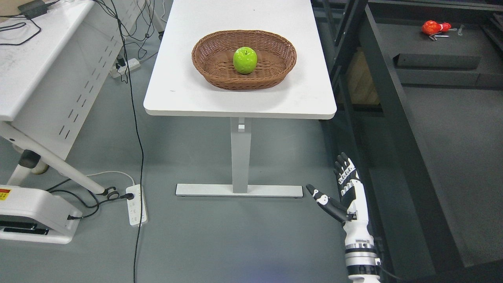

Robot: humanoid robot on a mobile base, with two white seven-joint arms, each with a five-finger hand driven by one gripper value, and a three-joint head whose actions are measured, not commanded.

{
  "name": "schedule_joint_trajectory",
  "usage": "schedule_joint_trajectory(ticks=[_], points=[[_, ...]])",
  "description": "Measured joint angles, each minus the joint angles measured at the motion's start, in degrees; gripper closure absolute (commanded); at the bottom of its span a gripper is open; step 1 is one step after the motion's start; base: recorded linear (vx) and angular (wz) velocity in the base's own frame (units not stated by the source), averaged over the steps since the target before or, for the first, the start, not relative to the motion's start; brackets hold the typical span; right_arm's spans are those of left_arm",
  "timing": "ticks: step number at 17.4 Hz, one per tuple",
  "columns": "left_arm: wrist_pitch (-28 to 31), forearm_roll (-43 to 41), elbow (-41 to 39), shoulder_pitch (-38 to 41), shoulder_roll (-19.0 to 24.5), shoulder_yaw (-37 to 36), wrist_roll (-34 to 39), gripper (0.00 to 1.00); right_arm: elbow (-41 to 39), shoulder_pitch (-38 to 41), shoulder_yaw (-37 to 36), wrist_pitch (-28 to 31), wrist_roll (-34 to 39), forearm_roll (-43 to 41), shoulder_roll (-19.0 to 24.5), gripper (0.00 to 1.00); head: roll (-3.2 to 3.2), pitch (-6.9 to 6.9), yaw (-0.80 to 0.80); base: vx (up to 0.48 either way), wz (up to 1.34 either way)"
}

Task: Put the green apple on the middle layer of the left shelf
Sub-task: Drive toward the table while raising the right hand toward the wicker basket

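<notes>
A green apple (245, 60) stands upright in the middle of a brown wicker basket (208, 72) on a white table (184, 90). My right hand (341, 188) hangs low at the lower right, well below and in front of the table's near edge. Its fingers (345, 169) are stretched straight and the thumb points left, with nothing held. The left arm does not show.
A dark shelf unit (393, 118) runs along the right side, close to my right hand, with a red object (432, 27) on its top. A white desk (43, 70) stands at the left. Cables and a power strip (136, 204) lie on the grey floor.
</notes>
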Motion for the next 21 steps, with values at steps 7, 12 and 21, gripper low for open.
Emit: schedule_joint_trajectory(ticks=[7, 12, 21], points=[[0.19, 0.0, 0.0, 0.0, 0.0, 0.0, 0.0, 0.0, 0.02, -0.13, -0.15, -0.14, 0.42, 0.0, 0.0, 0.0, 0.0, 0.0, 0.0, 0.0, 0.0], [0.26, 0.0, 0.0, 0.0, 0.0, 0.0, 0.0, 0.0, 0.05, -1.65, -0.32, -0.44, -0.22, 6.58, -0.26, 0.02, 0.0, 0.0, 0.0, 0.003, 0.0], [0.26, 0.0, 0.0, 0.0, 0.0, 0.0, 0.0, 0.0, 0.0, -5.3, -3.26, -5.67, -5.47, 32.06, -4.1, 0.0, 0.0, 0.0, 0.0, 0.084, 0.05]])
